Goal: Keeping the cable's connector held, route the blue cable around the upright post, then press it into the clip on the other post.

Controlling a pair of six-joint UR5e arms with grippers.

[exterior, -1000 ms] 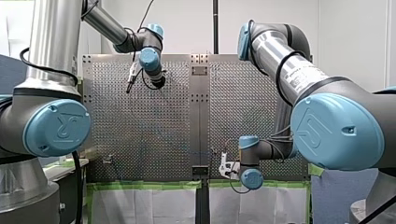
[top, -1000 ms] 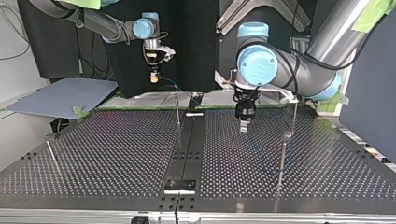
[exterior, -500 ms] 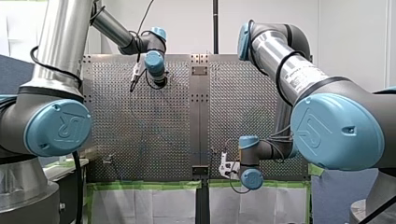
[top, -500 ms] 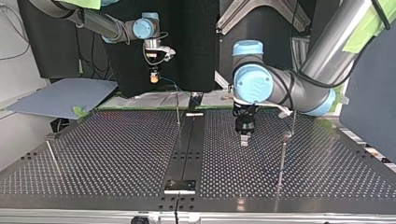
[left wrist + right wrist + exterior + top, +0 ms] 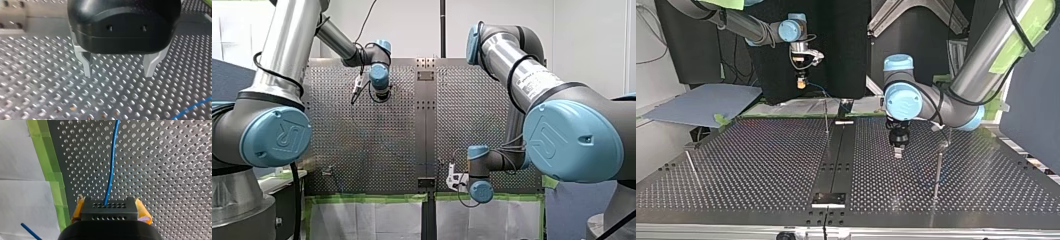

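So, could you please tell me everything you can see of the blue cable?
The blue cable is thin, smooth and looks plastic-sheathed. One end enters a black perforated connector that my right end effector clamps between yellow pads; from there it runs nearly straight out over the perforated table. A short stretch also shows above the table beside my left end effector, whose fingers are open and clear of it.

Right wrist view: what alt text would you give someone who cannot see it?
My right end effector grips a black, hole-dotted connector block between yellow pads, and a thin blue cable runs from the block straight ahead over the perforated metal table. Green tape edges the table, with white sheeting beyond it.
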